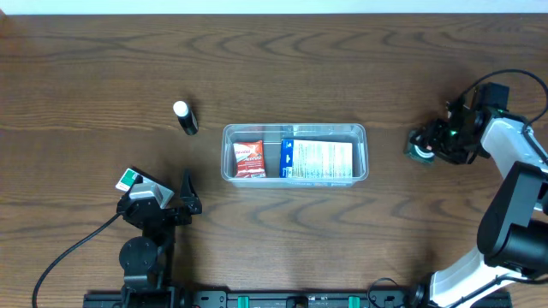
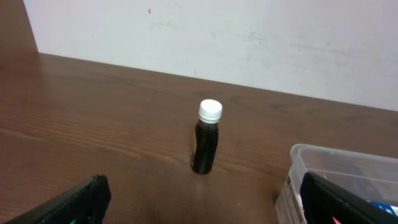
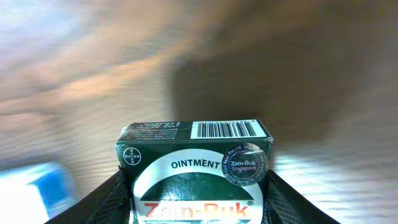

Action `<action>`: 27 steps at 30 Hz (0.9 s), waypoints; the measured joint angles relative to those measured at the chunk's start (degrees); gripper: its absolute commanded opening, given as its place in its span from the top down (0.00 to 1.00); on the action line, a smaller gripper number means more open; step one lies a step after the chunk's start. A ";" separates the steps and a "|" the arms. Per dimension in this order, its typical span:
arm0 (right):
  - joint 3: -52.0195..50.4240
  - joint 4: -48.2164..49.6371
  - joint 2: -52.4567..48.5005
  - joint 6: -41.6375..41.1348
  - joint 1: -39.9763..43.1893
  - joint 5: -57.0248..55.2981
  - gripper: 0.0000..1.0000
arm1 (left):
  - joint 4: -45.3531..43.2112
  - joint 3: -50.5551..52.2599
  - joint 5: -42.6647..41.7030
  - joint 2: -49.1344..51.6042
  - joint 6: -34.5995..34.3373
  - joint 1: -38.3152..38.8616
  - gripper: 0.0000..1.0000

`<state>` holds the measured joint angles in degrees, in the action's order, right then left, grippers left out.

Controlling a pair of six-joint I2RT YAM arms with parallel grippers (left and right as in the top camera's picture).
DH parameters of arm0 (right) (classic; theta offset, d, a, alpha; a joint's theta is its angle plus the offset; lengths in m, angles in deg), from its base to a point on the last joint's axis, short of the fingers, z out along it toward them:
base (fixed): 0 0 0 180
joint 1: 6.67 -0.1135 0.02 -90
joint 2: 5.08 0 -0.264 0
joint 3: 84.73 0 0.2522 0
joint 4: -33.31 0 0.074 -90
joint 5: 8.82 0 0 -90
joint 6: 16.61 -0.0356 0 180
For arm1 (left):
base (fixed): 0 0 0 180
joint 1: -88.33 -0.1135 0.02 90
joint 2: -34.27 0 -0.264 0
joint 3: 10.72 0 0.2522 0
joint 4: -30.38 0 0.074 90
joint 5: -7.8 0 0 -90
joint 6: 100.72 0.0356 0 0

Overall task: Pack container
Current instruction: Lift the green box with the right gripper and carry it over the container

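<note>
Wood-grain tabletop, dark brown and matte, fills the overhead view, and a plain white wall rises behind it in the left wrist view. At the table's middle sits the container. It is a shallow rectangular tub of clear plastic with rounded corners and a rolled rim, its long side running left to right.

The left gripper sits near the front edge, its black jaws spread wide with nothing between them. Well to the right of the tub, the right gripper presses its mesh-textured fingers against both flanks of a Zam-Buk ointment box. It seems to grip the box, though the blurred background hides whether the box is off the table.

Inside the tub, a flat blue and white carton with fine print fills the right part. A red sachet lies just beside it on the left. Left of the tub and apart from it, a small dark bottle with a white cap stands upright. The ointment box is dark green card with a barcode on its top face.
</note>
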<state>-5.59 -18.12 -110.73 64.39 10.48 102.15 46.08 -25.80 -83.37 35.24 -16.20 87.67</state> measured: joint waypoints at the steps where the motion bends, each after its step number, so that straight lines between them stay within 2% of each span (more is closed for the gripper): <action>1: 0.00 0.28 0.68 -0.04 0.00 1.90 0.44 | 0.00 0.00 0.00 0.00 0.00 0.00 0.02; 15: 0.09 6.67 21.70 -5.31 -1.40 23.50 0.44 | 0.00 0.00 0.00 0.00 0.00 0.00 0.02; 22: 0.13 10.01 24.68 -9.14 -13.90 24.46 0.45 | 0.00 0.00 0.00 0.00 0.00 0.00 0.02; 27: 0.11 12.52 24.63 -13.14 -27.15 16.35 0.45 | 0.00 0.00 0.00 0.00 0.00 0.00 0.02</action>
<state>-5.48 -5.60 -86.10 51.26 -16.67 118.50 46.08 -25.80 -83.37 35.24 -16.20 87.67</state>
